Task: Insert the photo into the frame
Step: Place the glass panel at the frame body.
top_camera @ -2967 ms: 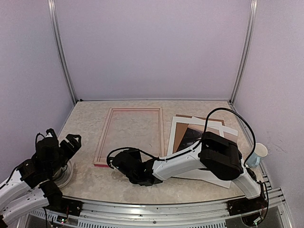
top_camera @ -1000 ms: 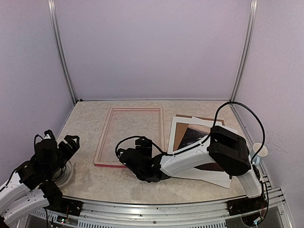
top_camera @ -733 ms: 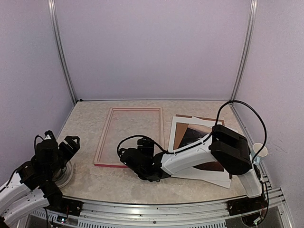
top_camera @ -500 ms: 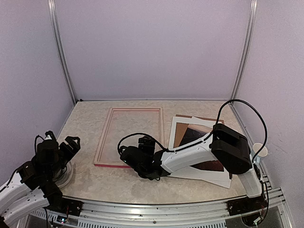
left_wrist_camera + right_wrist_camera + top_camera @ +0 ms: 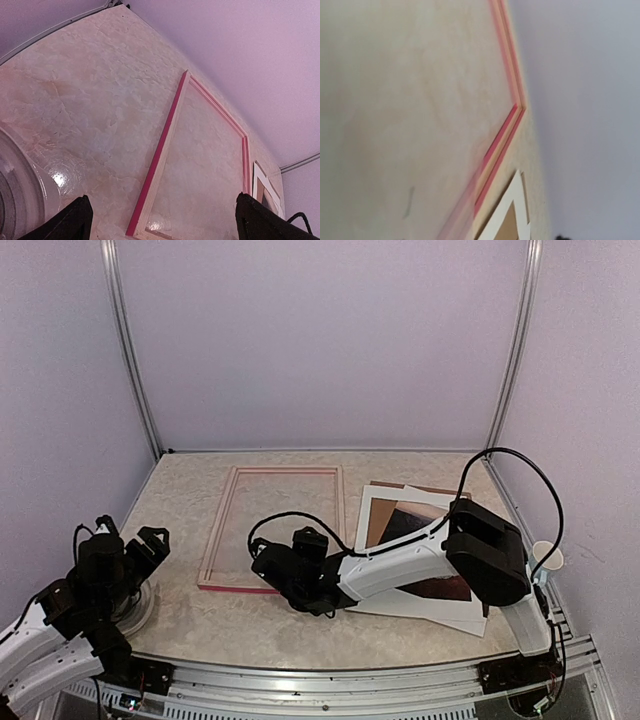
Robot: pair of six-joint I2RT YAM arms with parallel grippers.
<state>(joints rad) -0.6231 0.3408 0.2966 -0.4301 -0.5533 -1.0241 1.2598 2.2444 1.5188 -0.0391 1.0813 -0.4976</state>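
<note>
1. The right arm is reaching slightly less far over the table (image 5: 180,490) than three seconds ago. Its right gripper (image 5: 303,558) is sitting closer to the near right corner of the frame (image 5: 217,530), and in the last second it is only creeping in.
2. The right gripper's jaws are standing partly open. From above it is showing as one dark mass, but its own wrist camera is just catching the fingertips at the bottom edge.
3. That wrist camera is looking along the frame's right rail toward the far corner, with a white mat sheet (image 5: 506,216) poking in below.
4. My reading: the arm is lining up on the frame, not on the photo (image 5: 410,520), so loading the photo is not yet under way.
5. The frame is lying flat, back up, mid-table, with nothing inside it.
6. The photo is lying right of the frame in a loose stack with the mat sheet and a brown backing board (image 5: 440,490), partly under the right arm.
7. The left gripper (image 5: 128,532) is hanging wide open and empty at the near left, over a clear round object (image 5: 20,190).
8. A mug is standing at the far right edge, near the right arm's cable, so it could get knocked.
9. The arm's own link is crossing the stack, and that may be hindering a clean pick.
</note>
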